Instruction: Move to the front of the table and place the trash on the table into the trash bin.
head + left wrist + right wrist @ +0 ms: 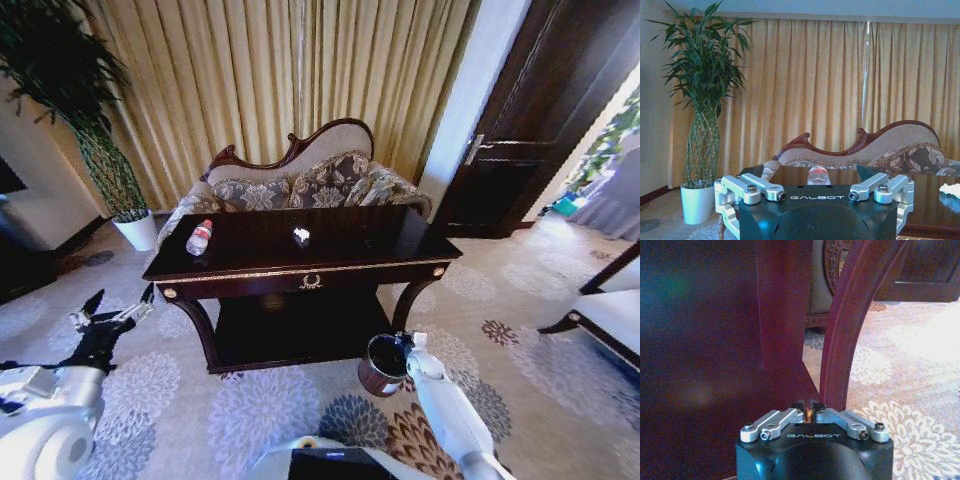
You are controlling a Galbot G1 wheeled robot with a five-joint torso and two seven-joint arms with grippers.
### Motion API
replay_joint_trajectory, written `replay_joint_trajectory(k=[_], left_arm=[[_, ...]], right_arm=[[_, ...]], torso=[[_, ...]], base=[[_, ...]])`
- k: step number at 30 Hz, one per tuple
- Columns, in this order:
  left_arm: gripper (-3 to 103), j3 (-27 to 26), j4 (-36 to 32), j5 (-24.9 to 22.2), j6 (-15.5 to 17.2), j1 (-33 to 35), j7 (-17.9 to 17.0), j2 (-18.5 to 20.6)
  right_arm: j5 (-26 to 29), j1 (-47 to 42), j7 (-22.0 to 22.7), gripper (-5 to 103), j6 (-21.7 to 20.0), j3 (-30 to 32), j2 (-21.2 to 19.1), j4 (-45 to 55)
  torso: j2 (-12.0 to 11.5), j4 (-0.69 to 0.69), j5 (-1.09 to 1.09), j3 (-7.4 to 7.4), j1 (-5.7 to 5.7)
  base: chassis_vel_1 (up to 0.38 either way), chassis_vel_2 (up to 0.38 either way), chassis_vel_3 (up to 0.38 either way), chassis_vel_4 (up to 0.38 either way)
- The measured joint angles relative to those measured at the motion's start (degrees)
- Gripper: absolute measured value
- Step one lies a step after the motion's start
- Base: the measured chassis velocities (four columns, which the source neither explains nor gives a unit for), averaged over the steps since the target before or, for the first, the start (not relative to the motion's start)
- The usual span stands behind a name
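Left gripper (118,305): hangs higher than the table top, off the table's left front corner; its two dark fingers (93,300) are spread wide apart and hold nothing.
Left gripper, wrist view (815,172): both finger linkages swung outward, with the bottle framed in the gap beyond them.
Plant (75,110): in a white pot (137,231) on the floor, beyond the left gripper and to its left, against the curtain (290,70).
Bottle (199,237): clear plastic with a red cap and label, lying on its side on the table top near the left end, ahead of the left gripper and lower than it.
Table (330,270): long, dark and glossy with gold edge trim and a gold ornament on the front, standing between the two grippers and beyond them.
Paper wad (301,236): white and crumpled, lying near the middle of the table top, well to the right of the bottle.
Sofa (300,180): behind the table, carved frame, patterned cushions.
Bin (384,364): small, round, reddish-brown with a dark inside, on the carpet by the table's right front leg (408,300), touching or just beside the right arm's end.
Right gripper (810,415): low beside that curved leg (845,335); its fingertips are pressed together, with a tiny orange speck between them whose nature I cannot tell.
Door (540,110): dark wood, far right, beyond the right gripper.
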Motion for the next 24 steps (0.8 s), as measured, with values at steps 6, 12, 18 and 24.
replay_joint_trajectory(k=[6, 12, 18, 24], left_arm=[[100, 0.02, -0.11, -0.02, 0.0, -0.01, 0.02, -0.07], [100, -0.09, 0.16, -0.04, -0.21, 0.09, 0.05, -0.01], [100, -0.13, 0.36, -0.1, -0.58, 0.33, 0.17, 0.0], [100, -0.13, 0.41, -0.16, -0.65, 0.23, 0.21, 0.02]], right_arm=[[-0.22, 0.06, -0.01, 32, 0.0, 0.32, -0.03, 0.2], [-0.54, 0.11, -0.02, 48, 0.0, 0.48, 0.01, 0.55], [-0.84, -0.39, -0.02, 75, 0.0, 0.61, 0.25, 1.33], [-0.87, -0.78, -0.02, 96, -0.02, 0.7, 0.22, 1.7]], torso=[[0.0, 0.0, 0.0, 0.0, 0.0], [0.0, 0.0, 0.0, 0.0, 0.0], [0.0, 0.0, 0.0, 0.0, 0.0], [0.0, 0.0, 0.0, 0.0, 0.0]], base=[[0.0, 0.0, 0.0, 0.0], [0.0, 0.0, 0.0, 0.0], [0.0, 0.0, 0.0, 0.0], [0.0, 0.0, 0.0, 0.0]])
